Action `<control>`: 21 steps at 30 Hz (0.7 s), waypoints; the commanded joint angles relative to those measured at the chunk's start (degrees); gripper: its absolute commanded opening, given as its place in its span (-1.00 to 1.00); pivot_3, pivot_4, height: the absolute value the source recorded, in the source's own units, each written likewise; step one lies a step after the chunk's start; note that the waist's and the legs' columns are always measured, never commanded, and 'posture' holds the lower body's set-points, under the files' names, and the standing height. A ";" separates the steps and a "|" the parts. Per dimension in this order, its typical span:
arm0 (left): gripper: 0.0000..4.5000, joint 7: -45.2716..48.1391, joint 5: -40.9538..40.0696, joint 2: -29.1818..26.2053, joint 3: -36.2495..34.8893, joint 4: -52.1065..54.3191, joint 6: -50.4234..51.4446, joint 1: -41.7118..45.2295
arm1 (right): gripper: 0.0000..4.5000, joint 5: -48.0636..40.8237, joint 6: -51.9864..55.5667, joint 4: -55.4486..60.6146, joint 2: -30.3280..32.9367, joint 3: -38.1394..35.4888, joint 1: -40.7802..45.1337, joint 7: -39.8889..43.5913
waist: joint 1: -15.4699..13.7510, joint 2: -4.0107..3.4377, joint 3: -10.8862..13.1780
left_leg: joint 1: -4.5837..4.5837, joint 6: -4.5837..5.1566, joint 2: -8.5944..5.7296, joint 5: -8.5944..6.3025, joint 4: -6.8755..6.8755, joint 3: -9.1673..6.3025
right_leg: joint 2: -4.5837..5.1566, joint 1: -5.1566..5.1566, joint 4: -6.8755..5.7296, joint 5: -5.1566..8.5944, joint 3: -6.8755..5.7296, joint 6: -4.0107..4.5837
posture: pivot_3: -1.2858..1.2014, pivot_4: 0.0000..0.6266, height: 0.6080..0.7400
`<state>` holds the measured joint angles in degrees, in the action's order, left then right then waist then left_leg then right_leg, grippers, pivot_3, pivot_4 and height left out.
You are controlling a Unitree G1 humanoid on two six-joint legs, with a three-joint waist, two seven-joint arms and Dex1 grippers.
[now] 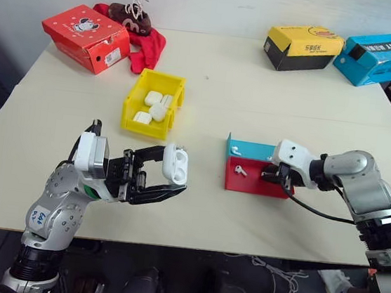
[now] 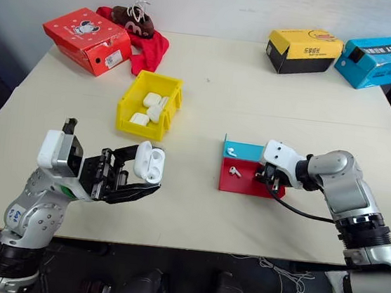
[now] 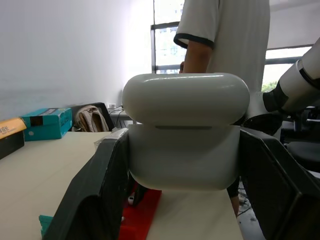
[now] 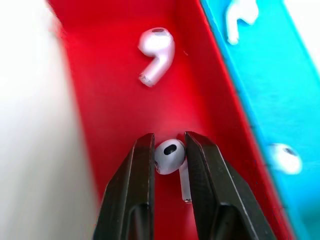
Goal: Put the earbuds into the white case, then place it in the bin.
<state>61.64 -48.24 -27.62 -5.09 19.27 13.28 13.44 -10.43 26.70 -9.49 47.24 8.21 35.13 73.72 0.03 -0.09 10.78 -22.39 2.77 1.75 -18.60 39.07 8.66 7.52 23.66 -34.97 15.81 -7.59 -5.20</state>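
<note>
My left gripper is shut on the white case, holding it above the table's front left with the lid end up. In the left wrist view the case sits between both black fingers. To the right, my right gripper reaches into the red half of the red-and-blue tray. There it is shut on one of the earbuds. Another earbud lies loose on the red floor, and two more lie in the blue half. The yellow bin stands behind the case.
Several white cases lie in the bin. At the back stand a red box, a red cloth with a brown shoe, a yellow-and-black box and a blue box. A person in a white shirt stands beyond the table.
</note>
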 commanded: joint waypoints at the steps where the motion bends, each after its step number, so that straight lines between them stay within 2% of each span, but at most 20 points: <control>1: 0.24 0.24 -4.95 -0.65 -2.66 -0.19 3.13 2.52 | -0.62 -13.40 9.58 7.55 2.35 -11.45 0.14 3.09 | 0.06 -0.01 0.01 | 0.00 0.00 0.00 0.00 0.00 0.00 | 0.00 0.00 -0.02 0.00 0.00 0.00 | 0.03 -0.52 1.00; 4: 0.24 0.48 -6.67 0.21 -2.78 -2.10 5.31 5.42 | -0.62 -26.26 20.65 13.98 -0.03 -20.12 -0.09 -0.13 | 0.04 0.00 0.00 | 0.03 0.02 0.00 0.01 0.01 -0.05 | 0.02 -0.05 0.00 0.00 -0.02 -0.01 | 0.03 -0.52 1.00; 7: 0.24 0.15 -8.42 1.78 -2.30 -4.08 7.71 8.20 | -0.62 -36.99 26.86 20.06 -5.11 -25.35 -0.45 -5.80 | 0.18 0.02 -0.01 | 0.07 -0.01 0.02 -0.01 0.01 -0.15 | 0.01 -0.10 0.05 0.00 -0.05 0.00 | 0.03 -0.52 1.00; 11: 0.24 0.65 -9.41 4.13 -0.18 -6.64 11.55 11.59 | -0.62 -52.00 31.24 26.46 -16.81 -29.30 1.31 -20.29 | 0.18 0.02 -0.01 | 0.07 -0.04 0.02 0.01 -0.01 -0.14 | -0.01 -0.09 -0.12 0.00 -0.02 0.00 | 0.03 -0.52 1.00; 15: 0.24 0.57 -10.06 5.64 0.21 -7.77 14.32 13.40 | -0.62 -57.91 30.99 29.03 -21.27 -28.39 2.31 -27.76 | 0.08 0.01 -0.01 | 0.01 -0.01 -0.06 0.02 0.00 -0.12 | -0.02 -0.05 -0.20 0.00 -0.02 -0.01 | 0.03 -0.52 1.00; 21: 0.24 0.69 -9.12 8.09 0.78 -8.58 15.20 15.05 | -0.62 -61.17 26.68 32.70 -27.81 -24.11 3.41 -34.28 | 0.18 0.02 -0.01 | -0.02 0.04 -0.09 0.00 -0.01 -0.11 | -0.13 -0.04 -0.17 -0.01 -0.03 -0.02 | 0.03 -0.52 1.00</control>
<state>61.96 -56.85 -19.76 -3.81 10.17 28.76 27.65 -69.70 55.03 20.46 19.54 -15.79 37.44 40.67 0.22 -0.08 10.77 -22.41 2.80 1.66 -18.59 39.06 8.55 7.37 23.62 -35.14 15.80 -7.62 -5.22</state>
